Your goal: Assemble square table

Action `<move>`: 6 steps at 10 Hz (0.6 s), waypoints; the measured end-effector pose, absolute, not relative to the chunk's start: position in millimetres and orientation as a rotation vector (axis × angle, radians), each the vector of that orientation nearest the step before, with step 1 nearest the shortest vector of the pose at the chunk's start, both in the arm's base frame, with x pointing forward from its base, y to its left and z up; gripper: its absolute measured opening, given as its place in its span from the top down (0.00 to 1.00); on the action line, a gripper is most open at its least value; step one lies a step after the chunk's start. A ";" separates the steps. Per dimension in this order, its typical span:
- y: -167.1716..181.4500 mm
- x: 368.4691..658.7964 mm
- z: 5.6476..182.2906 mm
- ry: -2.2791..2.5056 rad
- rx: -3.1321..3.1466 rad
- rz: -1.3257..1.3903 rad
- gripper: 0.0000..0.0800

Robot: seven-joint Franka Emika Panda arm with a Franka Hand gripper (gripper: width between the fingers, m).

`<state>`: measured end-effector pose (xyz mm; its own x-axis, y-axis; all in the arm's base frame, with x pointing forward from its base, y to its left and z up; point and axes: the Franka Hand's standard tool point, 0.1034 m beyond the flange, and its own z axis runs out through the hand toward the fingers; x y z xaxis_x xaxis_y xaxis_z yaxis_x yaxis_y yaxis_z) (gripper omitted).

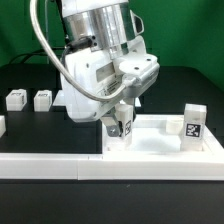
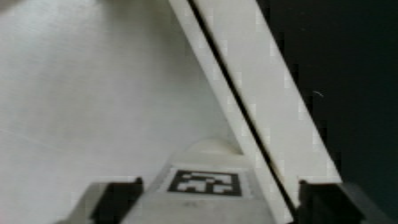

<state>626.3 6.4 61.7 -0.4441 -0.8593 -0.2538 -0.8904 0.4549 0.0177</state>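
The white square table top [image 1: 160, 142] lies on the black table, right of centre in the exterior view. One tagged white leg [image 1: 192, 125] stands upright on its right corner. My gripper [image 1: 121, 128] reaches down over the top's left part and is half open around another tagged white leg [image 2: 208, 182], upright between both fingers [image 2: 116, 202]. In the wrist view the top's flat face [image 2: 89, 90] and its raised rim [image 2: 246, 90] lie just beyond that leg. The leg between my fingers appears to rest on the top.
Two more tagged white legs [image 1: 15, 98] [image 1: 42, 98] lie on the table at the exterior view's left. The long white border rail [image 1: 50, 166] runs along the front edge. The arm's body hides the area behind the top.
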 end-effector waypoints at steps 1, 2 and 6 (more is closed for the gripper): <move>8.1 625.5 63.6 2.347 -1.762 0.193 0.36; 13.8 624.6 64.9 2.152 -2.006 0.163 0.22; 14.8 620.6 60.7 1.878 -2.253 0.136 0.19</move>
<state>620.6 14.8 60.7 0.1861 -0.9618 -0.2007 -0.9807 -0.1694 -0.0976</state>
